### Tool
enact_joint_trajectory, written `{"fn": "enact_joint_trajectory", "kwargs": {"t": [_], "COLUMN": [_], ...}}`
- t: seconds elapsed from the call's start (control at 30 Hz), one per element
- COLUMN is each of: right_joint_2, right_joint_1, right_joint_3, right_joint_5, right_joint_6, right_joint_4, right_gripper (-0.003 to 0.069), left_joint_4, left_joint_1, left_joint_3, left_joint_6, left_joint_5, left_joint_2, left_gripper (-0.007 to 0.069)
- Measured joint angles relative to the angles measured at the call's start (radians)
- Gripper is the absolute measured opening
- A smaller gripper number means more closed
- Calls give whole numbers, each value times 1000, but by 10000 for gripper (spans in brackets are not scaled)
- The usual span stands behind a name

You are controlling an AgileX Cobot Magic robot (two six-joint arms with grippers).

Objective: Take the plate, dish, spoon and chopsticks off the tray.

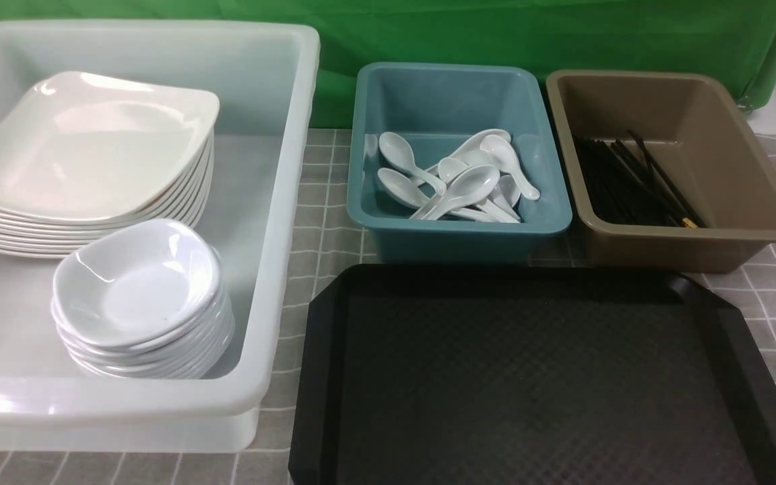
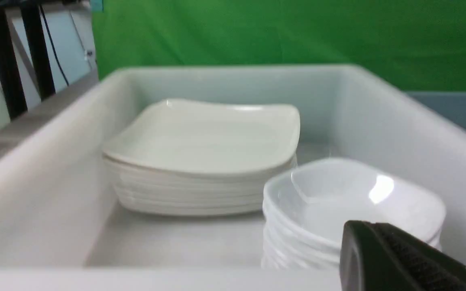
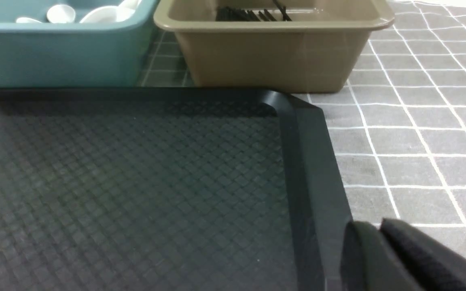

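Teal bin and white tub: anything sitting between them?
No, in the front view only bare grey checked tablecloth lies between the white tub and the teal bin.

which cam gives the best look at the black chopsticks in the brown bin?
Front view: it looks down into the brown bin, so the chopsticks show nearly full length, bundled along its left side, gold bands at the near ends. The right wrist view catches only their tips over the bin's rim. The left wrist view doesn't show them.
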Motion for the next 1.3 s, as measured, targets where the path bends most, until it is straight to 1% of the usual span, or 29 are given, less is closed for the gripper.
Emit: {"fn": "enact_joint_trajectory", "kwargs": {"t": [0.1,0.5,0.7,1.3], "right_joint_2": [0,0,0,0], "right_joint_1": [0,0,0,0], "right_joint_3": [0,0,0,0], "right_joint_5": [0,-4,-4,-4], "right_joint_6": [0,0,0,1], "right_joint_4": [0,0,0,-1], "right_gripper": [101,130,139,186], "left_joint_4": [-36,-54,-54,-54], "left_joint_1": [0,0,0,0], "left_joint_3": [25,25,25,25], "left_joint_6": [-10,-23,-4,5], "left_joint_5": [63,59,59,59], "left_joint_2": [-4,-4,-4,-5], "left_gripper": [10,10,10,10]}}
